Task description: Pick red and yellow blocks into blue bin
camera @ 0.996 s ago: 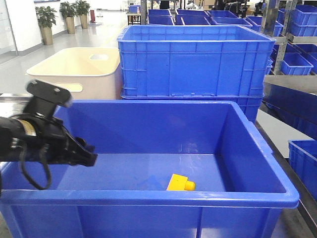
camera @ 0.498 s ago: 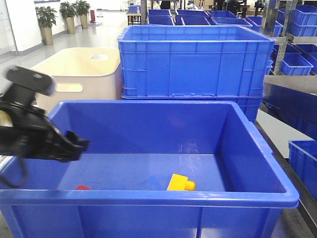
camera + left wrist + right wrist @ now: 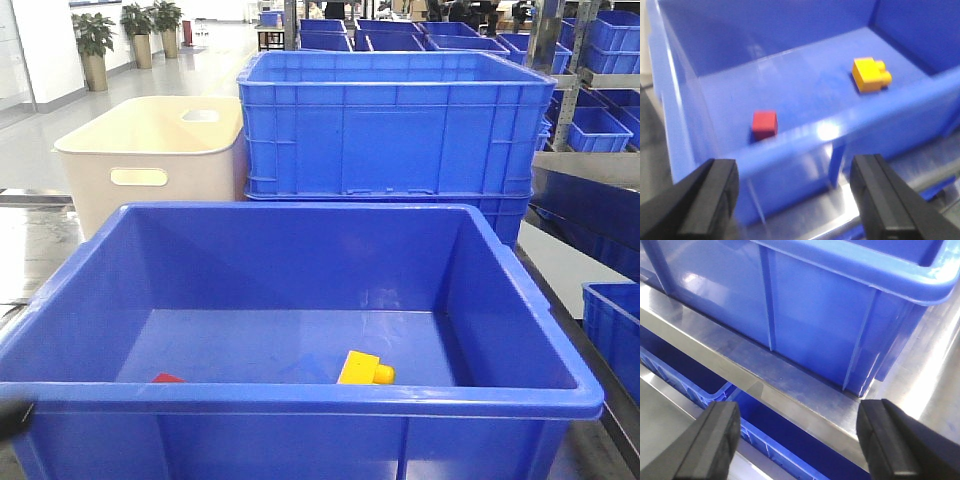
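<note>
Now hold both empty grippers, left (image 3: pixel 795 200) and right (image 3: pixel 797 440), spread wide, clear of the blue bin (image 3: pixel 300 395) holding red cube (image 3: pixel 764 124) and yellow brick (image 3: pixel 870 74).

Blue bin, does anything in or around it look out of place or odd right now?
Nothing stands out. The red cube and yellow brick both lie apart on the floor of the bin, which sits level and looks undamaged.

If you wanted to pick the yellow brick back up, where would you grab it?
Probably from straight above, pinching the two flat sides of the yellow brick. It lies on its side on the floor of the blue bin with its studs pointing sideways, so avoid closing on that bumpy end. The tall bin walls block any sideways approach.
</note>
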Robot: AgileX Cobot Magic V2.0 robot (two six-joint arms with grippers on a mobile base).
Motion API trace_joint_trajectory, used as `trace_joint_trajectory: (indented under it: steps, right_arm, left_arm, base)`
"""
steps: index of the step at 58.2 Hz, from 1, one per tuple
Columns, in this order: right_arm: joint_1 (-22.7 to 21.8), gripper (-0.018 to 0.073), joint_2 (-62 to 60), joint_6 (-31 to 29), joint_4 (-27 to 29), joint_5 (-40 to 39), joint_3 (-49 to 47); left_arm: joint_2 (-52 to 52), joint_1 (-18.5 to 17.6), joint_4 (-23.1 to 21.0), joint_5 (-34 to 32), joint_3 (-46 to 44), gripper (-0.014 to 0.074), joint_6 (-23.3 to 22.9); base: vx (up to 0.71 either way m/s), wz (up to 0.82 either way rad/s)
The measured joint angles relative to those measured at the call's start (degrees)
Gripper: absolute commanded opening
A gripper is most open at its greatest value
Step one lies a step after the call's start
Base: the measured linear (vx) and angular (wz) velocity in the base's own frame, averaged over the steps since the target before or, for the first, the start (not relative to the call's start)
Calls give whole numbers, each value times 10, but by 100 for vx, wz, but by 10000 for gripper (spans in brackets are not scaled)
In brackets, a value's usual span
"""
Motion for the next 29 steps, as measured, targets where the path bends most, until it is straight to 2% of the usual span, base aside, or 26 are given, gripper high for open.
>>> trace_joint_trajectory:
  steps: [17,23,29]
  right_arm:
    - [0,514,0,0,0,0,0]
    - [0,461,0,0,0,1,0]
    - [0,365,0,0,0,2,0]
  left_arm:
    - [-140,0,0,5,152,572,0]
    - [-156,0,0,4,177,554,0]
    - [-157,0,0,3,183,498,0]
  base:
    - [0,0]
    - [0,0]
    - [0,0]
